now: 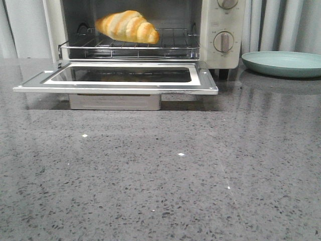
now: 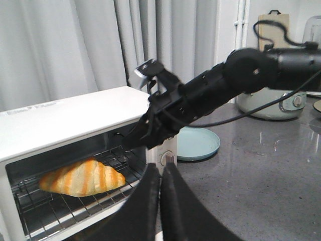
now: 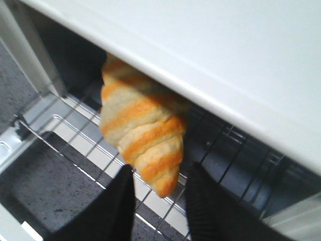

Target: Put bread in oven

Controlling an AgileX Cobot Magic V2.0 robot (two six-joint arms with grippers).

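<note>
While its near and middle stretch lies bare in the front view, the grey speckled table (image 1: 160,181) carries things only along the top of the frame.

Oven (image 1: 220,55): cream-white, upper centre of the front view, cut off by the top edge. Door (image 1: 116,76) folded down flat, its glass pane facing up and its front edge jutting toward the camera above the table surface. Two round knobs (image 1: 223,41) on the panel at the oven's right side.

Wire rack (image 1: 175,42): inside the cavity, its front rail just behind the door hinge line; bare rack shows to the right of the load.

Plate (image 1: 283,64): pale green, upper right of the front view, on the table, apart from the oven's right wall.

Bread (image 1: 128,26): striped golden-orange and cream, lying on the rack in the left-centre of the cavity, near the front rail, under the oven roof.

Right claw (image 3: 156,203): fingers apart, one each side of the bread's near tip; whether they touch it cannot be told. Its arm reaches to the oven mouth in the left wrist view.

Left claw (image 2: 159,201): fingers together, gripping nothing, held off the oven's open front.
</note>
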